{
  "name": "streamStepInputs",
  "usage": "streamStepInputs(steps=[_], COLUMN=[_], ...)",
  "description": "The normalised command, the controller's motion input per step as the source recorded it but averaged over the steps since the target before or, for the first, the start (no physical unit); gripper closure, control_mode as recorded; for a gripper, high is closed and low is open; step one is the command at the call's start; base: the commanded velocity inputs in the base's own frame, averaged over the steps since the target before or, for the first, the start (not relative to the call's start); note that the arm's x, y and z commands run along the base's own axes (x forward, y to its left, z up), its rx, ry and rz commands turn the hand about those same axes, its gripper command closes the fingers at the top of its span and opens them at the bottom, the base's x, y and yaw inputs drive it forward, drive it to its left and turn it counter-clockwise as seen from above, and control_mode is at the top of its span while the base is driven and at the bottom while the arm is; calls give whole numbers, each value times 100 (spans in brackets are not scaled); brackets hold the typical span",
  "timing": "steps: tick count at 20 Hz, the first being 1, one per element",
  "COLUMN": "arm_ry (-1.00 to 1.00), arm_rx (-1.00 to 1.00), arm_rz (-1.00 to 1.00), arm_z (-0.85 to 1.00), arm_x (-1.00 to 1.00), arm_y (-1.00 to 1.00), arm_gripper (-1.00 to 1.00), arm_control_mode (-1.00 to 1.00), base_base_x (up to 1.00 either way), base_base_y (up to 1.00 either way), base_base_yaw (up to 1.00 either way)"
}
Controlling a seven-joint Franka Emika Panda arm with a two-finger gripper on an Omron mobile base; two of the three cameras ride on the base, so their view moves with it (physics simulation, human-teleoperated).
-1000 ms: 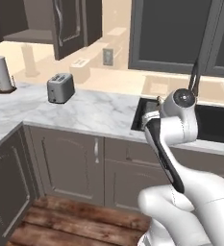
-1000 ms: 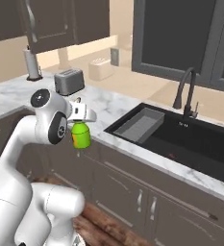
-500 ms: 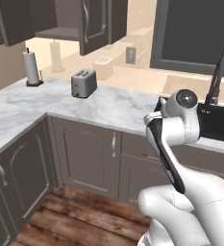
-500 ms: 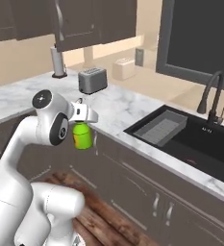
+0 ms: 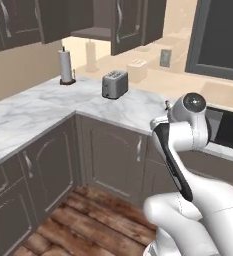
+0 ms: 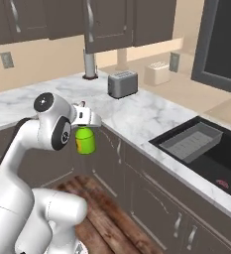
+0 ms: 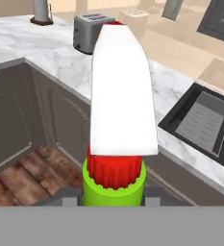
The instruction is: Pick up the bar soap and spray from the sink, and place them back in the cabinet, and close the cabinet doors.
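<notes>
My gripper [image 6: 86, 124] is shut on the spray [image 6: 85, 141], a green bottle with a yellow label that hangs in front of the lower cabinet fronts, off the counter's edge. In the hand view its white and red nozzle [image 7: 120, 96] rises up the middle of the frame. The black sink [image 6: 213, 166] with its grey ribbed tray [image 6: 192, 141] lies to the right, and it also shows in the hand view [image 7: 207, 144]. The brown cabinet [image 5: 95, 33] stands open at the top, its doors [image 5: 133, 22] swung out. The bar soap is out of view.
A toaster [image 5: 114, 84] and a paper towel roll [image 5: 65, 65] stand on the marble counter [image 5: 48, 110], which turns a corner here. A round red drain disc [image 6: 222, 183] sits in the basin. A grey-framed dark pane [image 5: 219, 40] is at the right. Wooden floor [image 5: 83, 220] lies below.
The whole scene has slid to the right in both base views, so the base has driven on. The arm keeps its pose with the spray still held.
</notes>
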Motion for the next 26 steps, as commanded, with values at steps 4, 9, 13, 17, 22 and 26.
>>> streamStepInputs(steps=[4,9,13,17,22,26], arm_ry=[0,0,0,0,0,0], arm_rx=[0,0,0,0,0,0], arm_rz=[0,0,0,0,0,0], arm_z=[0,0,0,0,0,0], arm_x=[0,0,0,0,0,0], arm_y=[0,0,0,0,0,0], arm_gripper=[100,100,100,100,100,100], arm_control_mode=[100,100,100,100,100,100], base_base_x=[12,19,35,37,41,47], base_base_y=[49,61,52,31,28,41], base_base_yaw=[24,19,12,2,0,-5])
